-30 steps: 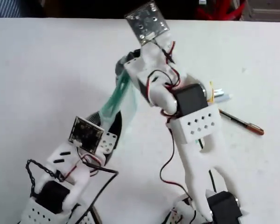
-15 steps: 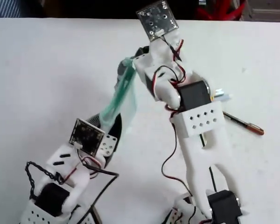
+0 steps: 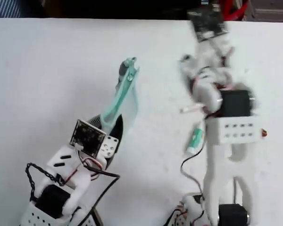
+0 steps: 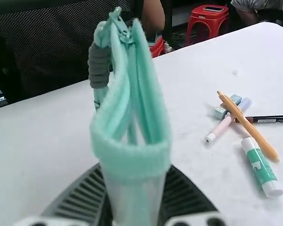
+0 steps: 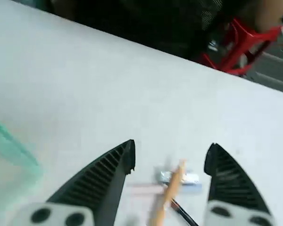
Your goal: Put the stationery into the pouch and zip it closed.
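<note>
While left gripper [image 4: 132, 202] is clenching: mint pouch [image 4: 132, 117], standing on end.
Right gripper [image 5: 170, 146]: gaping wide, hovering above orange pen [image 4: 247, 125].
Glue stick [image 4: 260, 165]: lying beside that pen.

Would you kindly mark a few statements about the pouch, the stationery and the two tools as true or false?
1. The left tool is clamped on the mint pouch. True.
2. The right tool is shut on a pen. False: its jaws stand open and hold nothing.
3. The orange pen lies on the table, outside the pouch. True.
4. The green-and-white tube sits inside the pouch. False: it lies on the table beside the orange pen.
</note>
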Robot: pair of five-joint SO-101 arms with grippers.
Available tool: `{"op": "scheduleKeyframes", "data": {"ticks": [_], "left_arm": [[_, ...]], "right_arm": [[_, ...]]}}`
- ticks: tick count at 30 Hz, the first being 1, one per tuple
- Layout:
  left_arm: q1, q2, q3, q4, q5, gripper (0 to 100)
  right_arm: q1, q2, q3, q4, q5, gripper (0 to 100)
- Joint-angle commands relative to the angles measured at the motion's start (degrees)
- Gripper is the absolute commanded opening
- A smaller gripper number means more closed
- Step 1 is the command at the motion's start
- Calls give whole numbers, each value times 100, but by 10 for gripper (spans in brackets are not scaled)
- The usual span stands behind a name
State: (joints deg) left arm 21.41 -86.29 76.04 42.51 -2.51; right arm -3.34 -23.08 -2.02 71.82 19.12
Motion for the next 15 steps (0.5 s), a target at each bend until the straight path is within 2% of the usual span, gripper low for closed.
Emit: {"op": "scheduleKeyframes", "data": {"ticks": [1, 3, 6, 10, 15], "left_arm": [[-31, 31, -193, 44, -18, 27], [-31, 31, -193, 44, -9, 28], [-31, 31, -202, 79, -9, 48], [-31, 31, -132, 167, 79, 160], [-251, 31, -141, 211, 448, 188]], "right_arm": [[1182, 602, 264, 382, 1899, 250], [1604, 1077, 501, 338, 2690, 249], [2062, 1763, 677, 66, 3376, 214], [2501, 2404, 695, -312, 3736, 173], [2774, 2976, 703, -813, 4070, 223]]}}
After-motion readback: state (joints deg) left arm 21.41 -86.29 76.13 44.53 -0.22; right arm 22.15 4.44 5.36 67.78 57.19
